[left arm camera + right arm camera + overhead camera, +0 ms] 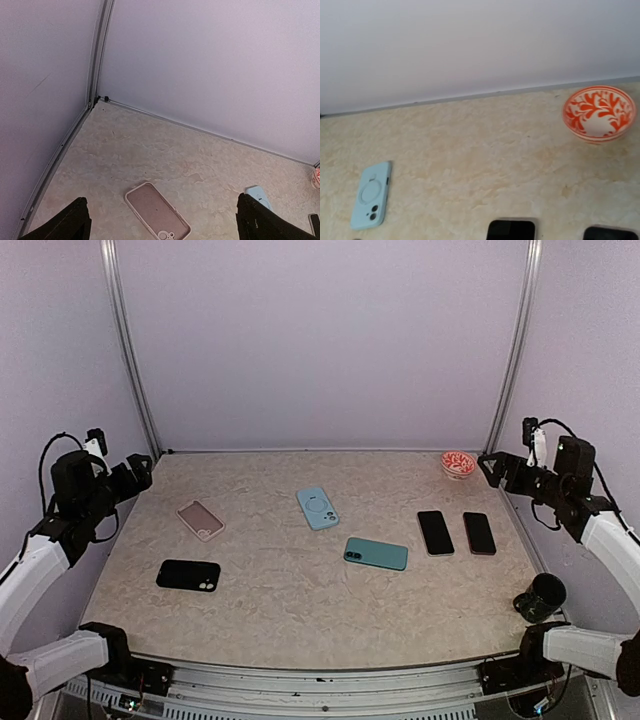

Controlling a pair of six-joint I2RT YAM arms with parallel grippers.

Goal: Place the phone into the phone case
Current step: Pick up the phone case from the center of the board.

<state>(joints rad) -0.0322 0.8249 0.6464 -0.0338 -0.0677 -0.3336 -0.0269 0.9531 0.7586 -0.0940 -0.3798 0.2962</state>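
Note:
Two black phones lie screen-up at the right, one (435, 532) beside the other (479, 533); their top edges show in the right wrist view (511, 229) (611, 233). An empty pink case (200, 520) lies open side up at the left, also in the left wrist view (155, 212). A light blue case (317, 508) (371, 194), a teal one (376, 554) and a black one (188, 575) lie back up. My left gripper (138, 474) (161, 207) is open and empty, raised above the table's left edge near the pink case. My right gripper (492, 468) hovers by the right edge, its fingers apparently spread and out of its wrist view.
A red-and-white patterned bowl (458, 464) (599, 112) stands at the back right corner. A small black round object (540, 596) sits at the table's right front edge. White walls with metal posts (125, 340) enclose the table on three sides.

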